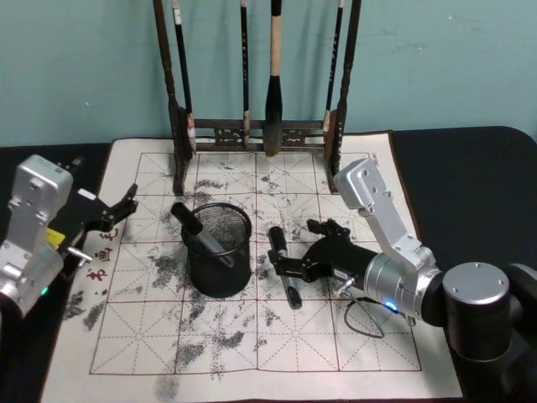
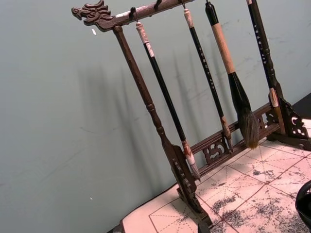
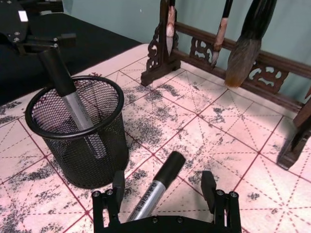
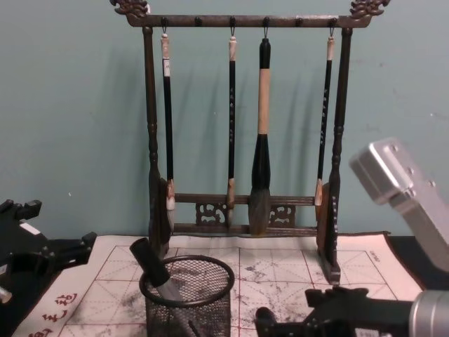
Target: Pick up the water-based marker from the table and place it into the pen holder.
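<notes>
The right end effector (image 3: 163, 187) is hanging low over the inked sheet (image 3: 204, 131), its fingers spread either side of the marker (image 3: 167, 171). The marker is lying flat just right of the holder (image 3: 82, 155) and touching neither finger. A second marker (image 3: 73, 104) is leaning inside the holder, and the left end effector (image 1: 109, 225) is sitting by the sheet's left edge, seemingly spread too.

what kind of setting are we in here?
Probably a calligraphy desk mock-up: a brush rack with hanging brushes, an ink-blotched grid practice sheet, and a mesh pen holder. The right gripper straddles a marker on the sheet; the left gripper sits at the sheet's left edge.
</notes>
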